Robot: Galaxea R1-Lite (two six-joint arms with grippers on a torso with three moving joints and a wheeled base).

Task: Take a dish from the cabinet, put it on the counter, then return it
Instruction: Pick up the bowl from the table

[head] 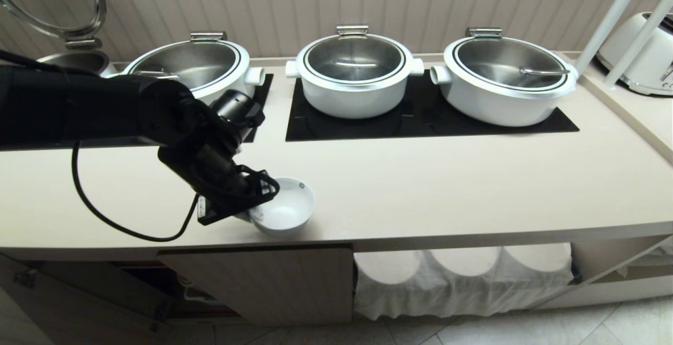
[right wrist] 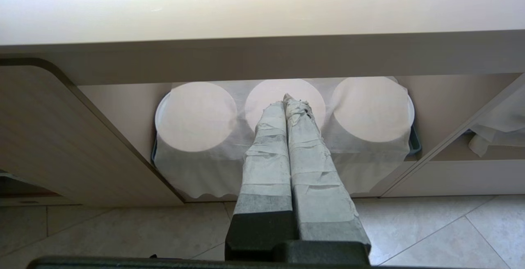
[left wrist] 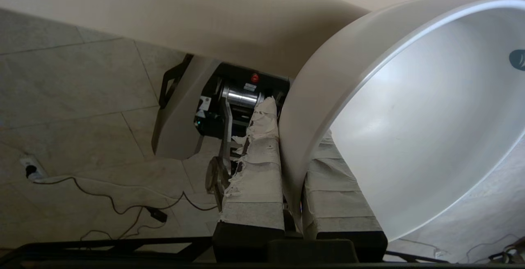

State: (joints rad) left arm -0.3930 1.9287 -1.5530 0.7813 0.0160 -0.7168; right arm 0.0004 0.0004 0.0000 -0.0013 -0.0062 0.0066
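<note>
The dish (head: pixel 288 209), a small white bowl with a dark speck inside, is held tilted just behind the front edge of the beige counter (head: pixel 431 187). My left gripper (head: pixel 256 198) is shut on its near rim, one taped finger inside and one outside the wall. The left wrist view shows the same grip: the left gripper (left wrist: pixel 293 131) pinches the dish (left wrist: pixel 414 137). Whether the dish touches the counter I cannot tell. Below, a door of the cabinet (head: pixel 263 282) stands open. My right gripper (right wrist: pixel 287 99) is shut and empty, parked low in front of the cloth-covered niche.
Three white pots (head: pixel 355 74) with steel-rimmed glass lids stand on black panels (head: pixel 420 121) at the back. A toaster (head: pixel 644 53) and white poles (head: pixel 612 16) are at the right. White cloth (head: pixel 462 276) fills the niche under the counter. A black cable (head: pixel 105 213) loops over the counter's left.
</note>
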